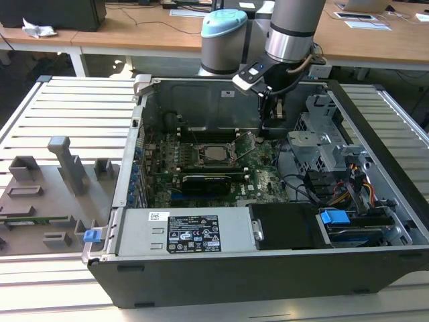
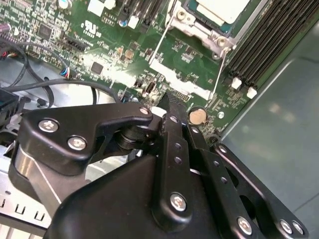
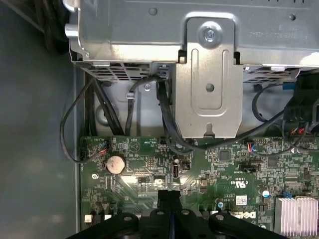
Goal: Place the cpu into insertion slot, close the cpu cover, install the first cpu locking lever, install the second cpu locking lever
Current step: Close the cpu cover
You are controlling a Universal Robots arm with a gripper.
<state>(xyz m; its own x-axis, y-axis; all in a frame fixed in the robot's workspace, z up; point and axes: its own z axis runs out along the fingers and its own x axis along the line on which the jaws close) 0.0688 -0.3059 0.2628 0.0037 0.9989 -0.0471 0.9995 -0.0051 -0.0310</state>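
Note:
The cpu point(image 1: 216, 153) shows its dull silver top in the socket on the green motherboard point(image 1: 261, 181), and it also appears in the second wrist view as the cpu point(image 2: 219, 7). A silvery cpu cover point(image 2: 223, 42) stands open beside it. The cover's thin frame slants out from the socket towards my gripper. My gripper point(image 1: 271, 119) hangs over the board on the exterior view's right of the socket. Its black fingertips point(image 2: 169, 98) are pressed together with nothing between them, as the gripper point(image 3: 168, 195) also shows.
A coin cell point(image 3: 115, 163) lies on the board just beside the fingertips. A metal drive cage point(image 3: 209, 79) and loose black cables point(image 3: 167, 124) stand beyond the gripper. Memory slots point(image 2: 264, 45) flank the socket. The case wall point(image 1: 201, 100) rises behind.

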